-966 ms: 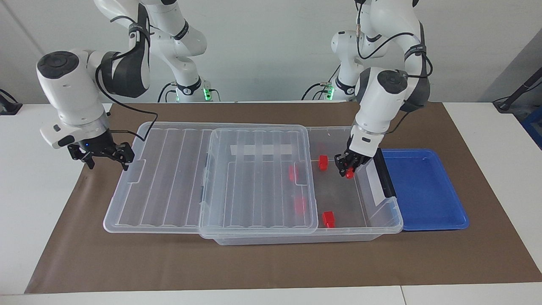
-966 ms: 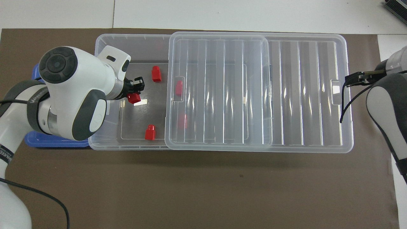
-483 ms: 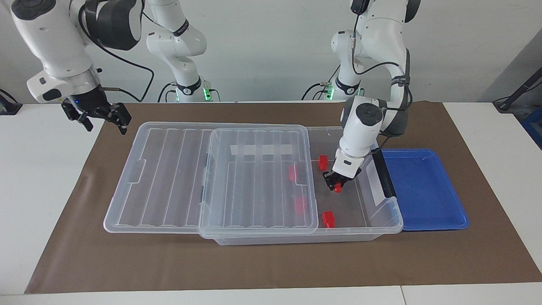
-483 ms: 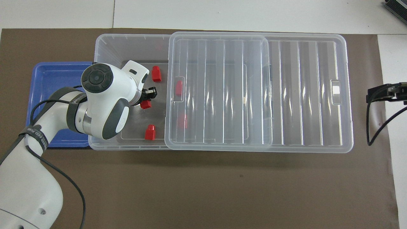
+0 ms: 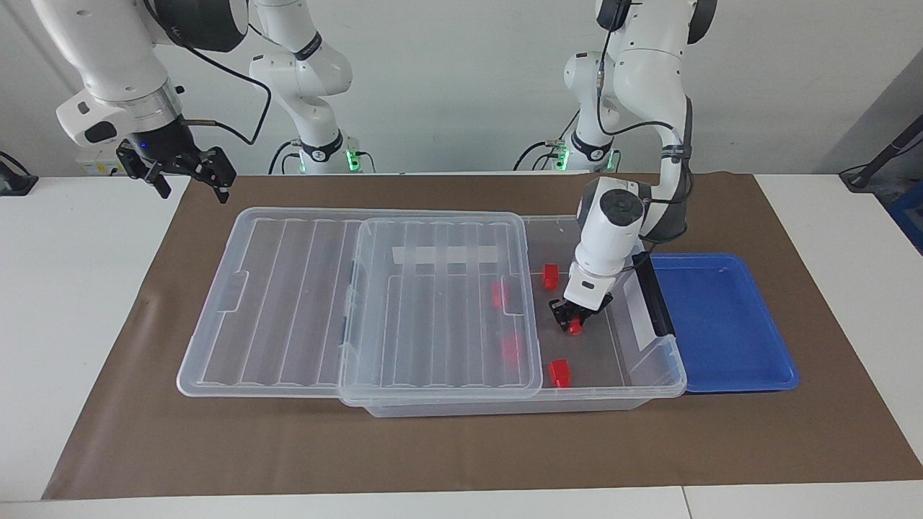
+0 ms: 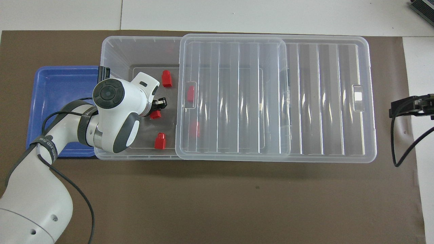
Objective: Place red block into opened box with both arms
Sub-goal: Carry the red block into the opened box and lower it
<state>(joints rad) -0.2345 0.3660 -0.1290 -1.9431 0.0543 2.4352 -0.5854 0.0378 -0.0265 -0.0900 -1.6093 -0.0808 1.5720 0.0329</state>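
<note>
Lowered deeper since a second ago, the left pincer (image 5: 575,317) stays clenched on the red block (image 5: 575,329) just above the box (image 5: 649,375) floor: placing step, and release should come next. Its forearm slants down steeply. Meanwhile the right pincer (image 5: 189,176), released, has risen over the worktop's mat, waiting.

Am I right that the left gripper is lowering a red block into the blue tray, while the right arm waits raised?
Not quite: the left gripper holds the red block inside the clear box, not the blue tray, as the facing view shows. The right gripper does wait raised.
</note>
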